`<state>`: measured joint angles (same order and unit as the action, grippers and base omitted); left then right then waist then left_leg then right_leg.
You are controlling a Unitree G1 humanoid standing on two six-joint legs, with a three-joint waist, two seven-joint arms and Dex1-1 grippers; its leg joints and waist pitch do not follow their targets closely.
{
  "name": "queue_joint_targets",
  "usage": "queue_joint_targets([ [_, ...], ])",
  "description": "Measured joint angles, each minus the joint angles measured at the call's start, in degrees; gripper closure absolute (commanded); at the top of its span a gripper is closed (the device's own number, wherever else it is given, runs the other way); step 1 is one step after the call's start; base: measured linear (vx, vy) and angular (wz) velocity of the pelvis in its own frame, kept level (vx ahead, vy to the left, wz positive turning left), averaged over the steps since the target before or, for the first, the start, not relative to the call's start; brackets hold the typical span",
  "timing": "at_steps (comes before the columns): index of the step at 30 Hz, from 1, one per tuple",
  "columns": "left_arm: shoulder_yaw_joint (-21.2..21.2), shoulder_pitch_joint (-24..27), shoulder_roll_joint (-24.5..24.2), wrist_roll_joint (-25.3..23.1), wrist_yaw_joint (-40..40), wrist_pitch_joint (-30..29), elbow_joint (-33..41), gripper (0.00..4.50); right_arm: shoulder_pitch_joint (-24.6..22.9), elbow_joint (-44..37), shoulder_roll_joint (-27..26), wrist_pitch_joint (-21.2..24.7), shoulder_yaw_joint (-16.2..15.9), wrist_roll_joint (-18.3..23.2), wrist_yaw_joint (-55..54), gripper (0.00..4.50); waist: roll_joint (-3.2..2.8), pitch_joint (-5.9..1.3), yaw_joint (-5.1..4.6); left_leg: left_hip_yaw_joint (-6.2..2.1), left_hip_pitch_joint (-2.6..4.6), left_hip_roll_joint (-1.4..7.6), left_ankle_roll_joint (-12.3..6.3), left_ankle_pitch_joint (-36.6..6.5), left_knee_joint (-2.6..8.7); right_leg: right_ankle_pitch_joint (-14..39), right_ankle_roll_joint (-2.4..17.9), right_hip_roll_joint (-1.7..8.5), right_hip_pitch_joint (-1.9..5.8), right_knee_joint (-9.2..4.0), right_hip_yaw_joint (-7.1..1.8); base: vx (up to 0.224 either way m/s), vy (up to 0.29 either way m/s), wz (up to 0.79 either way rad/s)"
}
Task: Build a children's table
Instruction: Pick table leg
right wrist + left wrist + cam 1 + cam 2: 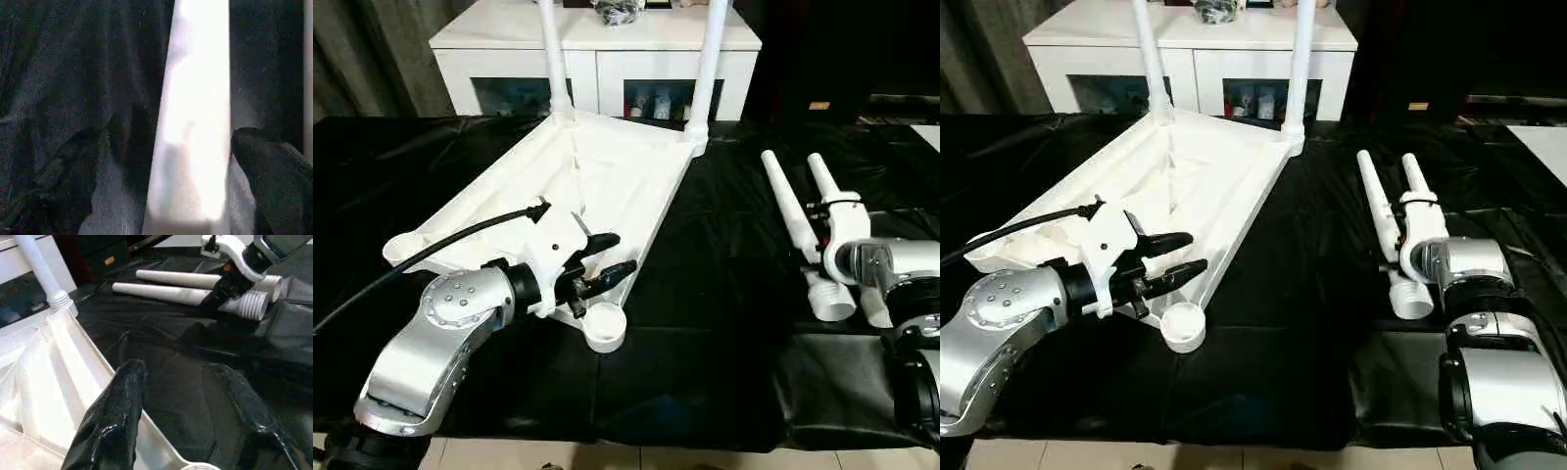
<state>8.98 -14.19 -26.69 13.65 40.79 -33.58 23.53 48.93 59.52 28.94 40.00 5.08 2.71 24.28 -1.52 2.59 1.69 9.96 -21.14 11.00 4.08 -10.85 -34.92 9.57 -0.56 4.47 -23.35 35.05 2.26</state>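
The white table top [597, 166] lies upside down on the black cloth, ribbed underside up. Two white legs [552, 59] [709, 69] stand screwed into its far corners. The sockets at its near corners [605, 326] [399, 250] are empty. My left gripper [625, 252] hovers open over the top's right rim, just beyond the near socket, holding nothing. Two loose legs [790, 215] [822, 176] lie side by side on the right. My right gripper [181, 171] is lowered over one loose leg [195, 122], open, with a black finger [274, 166] on each side of it.
A white cabinet [597, 59] with glass-fronted compartments stands behind the work. The black cloth [724, 294] covers the whole surface, and its front edge [607, 436] meets a light floor. A black cable [440, 245] runs along my left arm.
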Motion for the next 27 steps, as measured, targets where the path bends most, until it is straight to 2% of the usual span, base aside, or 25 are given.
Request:
queue_joint_targets([
  [4,0.0,0.0,-0.9,0.4,0.1,-1.2,0.9,2.28,1.6,3.2,0.5,0.6,-0.1,-0.1,1.5,0.56,0.08,0.01,0.01,-0.03,0.0,0.01,0.0,0.0,-0.01,0.0,0.0,0.0,0.0,0.02,0.03,0.0,0.0,0.0],
  [5,0.0,0.0,-1.0,0.4,0.1,-1.3,1.0,2.28,1.8,3.7,0.6,0.7,-0.2,-0.2,1.7,0.82,0.11,-0.01,0.03,-0.03,0.0,0.01,0.0,0.0,-0.01,0.0,0.0,0.0,0.0,0.02,0.03,0.0,0.0,0.0],
  [10,0.0,0.0,-1.0,0.4,0.1,-1.3,1.0,2.28,2.1,4.4,0.6,1.1,-0.5,-0.4,2.0,1.08,0.3,-0.08,0.05,-0.03,-0.02,0.01,0.0,0.0,-0.01,0.0,0.0,0.0,0.0,-0.01,0.03,0.0,0.0,0.0],
  [11,0.0,0.0,-1.1,0.4,0.1,-1.3,1.0,2.28,2.3,4.8,0.6,1.0,-0.5,-0.6,2.0,1.3,0.34,-0.08,0.05,-0.03,-0.03,0.01,0.0,0.0,-0.02,0.0,0.0,0.0,0.0,-0.02,0.03,0.0,0.0,0.0],
  [14,0.0,0.0,-1.2,0.4,-0.1,-1.4,1.0,2.28,2.8,6.0,0.7,0.7,-0.5,-0.6,2.1,1.45,0.39,-0.09,0.05,-0.03,-0.03,0.01,0.0,0.0,-0.02,0.0,0.0,0.0,0.0,-0.03,0.03,0.0,0.0,0.0],
  [17,0.0,0.0,-1.2,0.2,-0.6,-1.4,1.0,2.28,2.8,6.1,0.7,0.6,-0.4,-0.6,2.1,1.81,0.41,-0.08,0.04,-0.04,-0.03,0.01,0.0,0.0,-0.02,0.0,0.0,0.0,0.0,-0.02,0.03,0.0,0.0,0.0],
  [19,0.0,0.0,-1.2,0.1,-1.1,-1.3,1.0,2.28,2.8,6.1,0.6,0.6,-0.4,-0.6,2.1,1.9,0.42,-0.07,0.04,-0.04,-0.03,0.01,0.0,0.0,-0.02,0.0,0.0,0.0,0.0,-0.02,0.04,0.0,0.0,0.0],
  [20,0.0,0.0,-1.1,-0.1,-1.3,-1.1,1.0,2.28,2.8,6.1,0.6,0.6,-0.4,-0.5,2.1,2.11,0.44,-0.06,0.04,-0.04,-0.03,0.01,0.0,0.0,-0.02,0.0,0.0,0.0,0.0,-0.01,0.04,0.0,0.0,0.0],
  [24,0.0,-0.1,-0.4,-1.0,-2.9,-0.6,0.6,2.28,2.7,5.6,0.5,1.3,1.0,0.3,1.9,2.34,0.54,0.01,0.02,-0.04,-0.04,0.01,0.0,0.0,-0.02,0.0,0.0,0.0,0.0,-0.01,0.04,0.0,0.0,0.0],
  [25,-0.1,-0.1,0.0,-1.2,-3.6,-0.2,0.2,2.28,2.4,4.7,0.4,1.9,1.4,0.8,1.9,2.52,0.57,0.03,0.02,-0.03,-0.06,0.01,0.0,0.0,-0.02,0.0,0.0,0.0,-0.03,-0.01,0.03,0.0,0.0,0.0],
  [27,-0.3,-0.1,0.5,-1.6,-5.0,0.3,-1.0,2.28,1.1,0.6,-0.2,3.4,2.4,2.3,1.9,2.59,0.6,0.05,-0.1,-0.03,-0.17,0.01,0.0,0.0,-0.01,0.0,0.0,0.0,-0.15,0.0,0.02,0.0,0.0,0.0],
])
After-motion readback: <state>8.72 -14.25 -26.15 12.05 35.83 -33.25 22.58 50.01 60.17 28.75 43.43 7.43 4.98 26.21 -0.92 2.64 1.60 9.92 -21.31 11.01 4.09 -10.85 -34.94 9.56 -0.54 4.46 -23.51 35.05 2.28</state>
